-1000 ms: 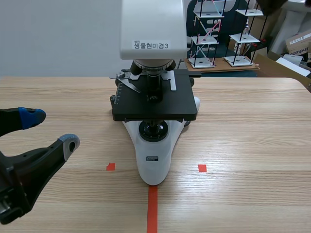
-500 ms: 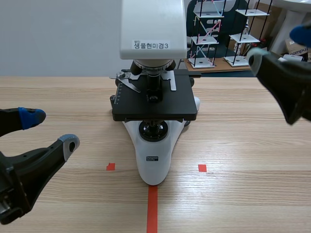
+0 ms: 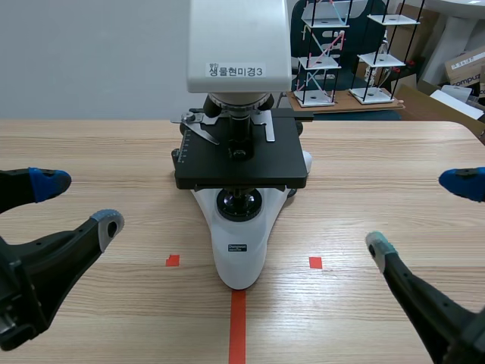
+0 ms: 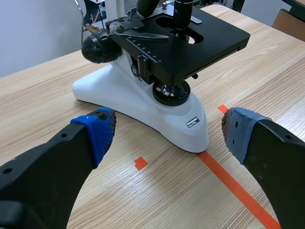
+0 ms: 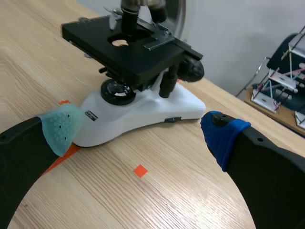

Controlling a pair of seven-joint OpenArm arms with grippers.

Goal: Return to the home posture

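Microscope (image 3: 241,189) stands mid table (image 3: 394,152), base tip on the red tape line (image 3: 237,326), btwn the grippers. Left gripper (image 3: 79,203) & right gripper (image 3: 419,213) sit low either side, both spread wide, holding nothing. Scope likely heavy, rigid, w/ fragile optics; if lifted, take frame + base. Home pose needs no grip.

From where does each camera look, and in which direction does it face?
Scene view: between the arms, facing forward across the table at the microscope; left gripper and right gripper show low at the sides, both open.
Left wrist view: on the left arm, looking forward and down at the microscope's left flank; its own open fingers show.
Right wrist view: on the right arm, looking down at the microscope's right flank; its own open fingers show.
All three share the microscope and the orange-red tape marks.
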